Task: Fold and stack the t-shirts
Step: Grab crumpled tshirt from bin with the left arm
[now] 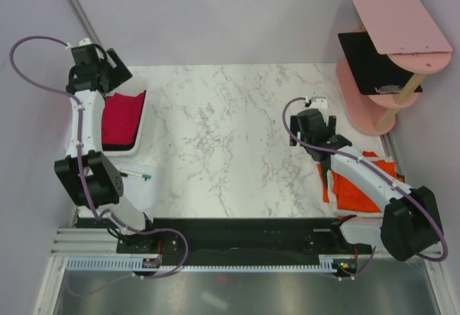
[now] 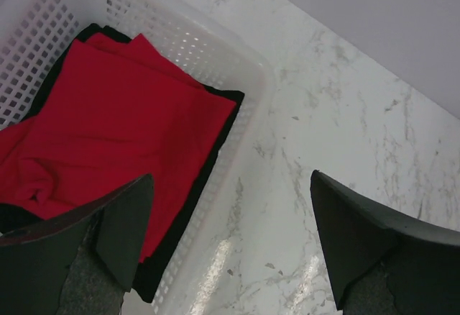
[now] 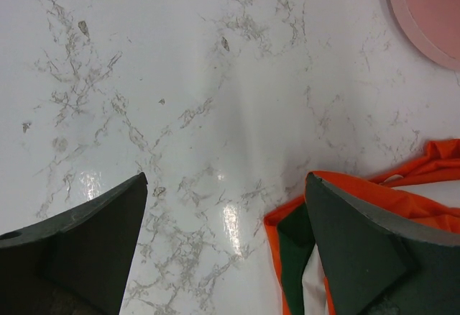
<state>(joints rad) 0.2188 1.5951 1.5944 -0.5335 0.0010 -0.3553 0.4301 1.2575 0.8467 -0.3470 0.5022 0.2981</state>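
Observation:
A crimson red t-shirt (image 2: pixel 122 113) lies loosely folded on top of a black t-shirt (image 2: pixel 190 218) inside the white mesh basket (image 2: pixel 237 56) at the table's left edge. My left gripper (image 2: pixel 230 185) hovers open over the basket's right rim, nothing between its fingers (image 2: pixel 122 221). In the top view it (image 1: pixel 115 78) is above the basket's far end, over the red t-shirt (image 1: pixel 121 117). Orange-red t-shirts (image 1: pixel 359 185) lie in a pile at the right edge. My right gripper (image 1: pixel 310 124) is open above bare marble just left of that pile (image 3: pixel 431 178), empty (image 3: pixel 226 185).
A pink tiered shelf (image 1: pixel 392 20) holding a flat black board (image 1: pixel 374 63) stands at the back right; its base (image 3: pixel 431 6) shows in the right wrist view. A small pen-like object (image 1: pixel 136 176) lies near the left arm. Dark green and white cloth (image 3: pixel 295 257) shows at the orange pile's edge.

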